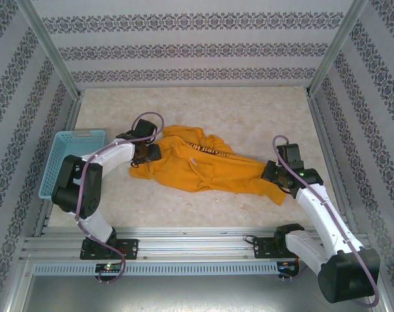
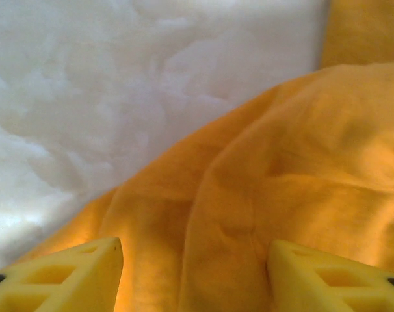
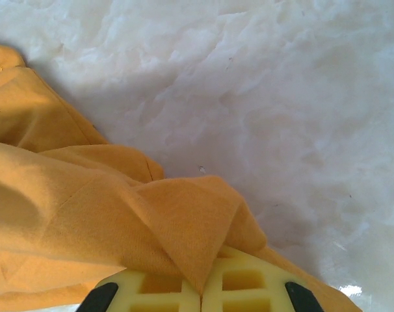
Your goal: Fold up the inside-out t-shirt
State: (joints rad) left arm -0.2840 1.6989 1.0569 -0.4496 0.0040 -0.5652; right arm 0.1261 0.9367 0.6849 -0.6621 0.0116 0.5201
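The mustard-orange t-shirt is lying crumpled across the middle of the pale desk, stretching from nine o'clock toward four o'clock. A strip of dark lettering is showing near its twelve o'clock edge. The left tool is standing parted over the shirt's nine o'clock end, cloth lying loose between its sides. The right tool is pinching a fold at the four o'clock corner, its fingers pressing together.
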